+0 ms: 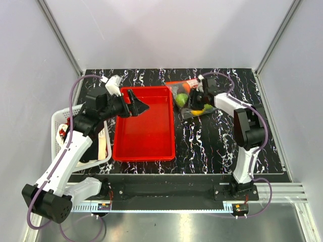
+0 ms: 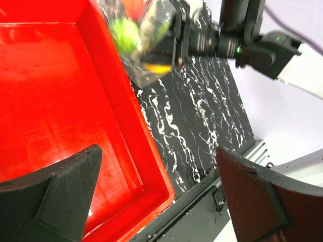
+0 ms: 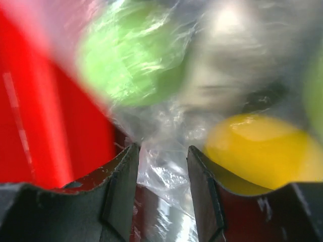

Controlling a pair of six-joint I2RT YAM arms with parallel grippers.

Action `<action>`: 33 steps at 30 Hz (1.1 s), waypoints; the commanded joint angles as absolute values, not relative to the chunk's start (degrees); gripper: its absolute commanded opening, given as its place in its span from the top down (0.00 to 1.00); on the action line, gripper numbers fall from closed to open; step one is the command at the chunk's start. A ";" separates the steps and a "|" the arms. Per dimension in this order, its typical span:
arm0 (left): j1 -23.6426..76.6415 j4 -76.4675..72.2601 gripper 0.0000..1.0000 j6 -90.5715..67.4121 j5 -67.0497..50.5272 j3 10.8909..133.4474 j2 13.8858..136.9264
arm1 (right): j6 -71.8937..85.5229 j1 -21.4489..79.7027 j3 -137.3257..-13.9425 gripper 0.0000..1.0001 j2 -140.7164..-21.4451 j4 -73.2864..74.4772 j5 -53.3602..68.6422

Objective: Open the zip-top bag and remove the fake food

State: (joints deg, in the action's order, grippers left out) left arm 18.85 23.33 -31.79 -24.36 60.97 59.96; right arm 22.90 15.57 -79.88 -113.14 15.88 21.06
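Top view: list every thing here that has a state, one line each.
zip-top bag: on the table beside the tray; whether the zip is open cannot be told.
fake food: inside the bag.
red tray: nothing visible in it.
left pincer: open, above the tray.
right pincer: jaws narrow, a fold of the bag between them; grip unclear.

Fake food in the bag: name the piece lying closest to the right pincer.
The yellow piece, right beside one finger of the right pincer in the wrist view. The green fruit and grey piece sit farther off inside the zip-top bag.
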 commanded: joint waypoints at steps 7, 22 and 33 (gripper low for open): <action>20.92 17.14 0.03 -33.13 -26.98 61.00 61.79 | 14.77 7.65 -72.23 0.34 -90.79 22.93 11.42; 27.95 14.24 0.08 -33.92 -25.23 62.23 67.76 | 22.14 20.73 -95.16 0.09 -108.09 30.75 -4.98; 31.29 13.18 0.12 -34.72 -23.73 60.64 68.38 | 29.09 23.12 -103.62 0.22 -119.96 30.59 -0.89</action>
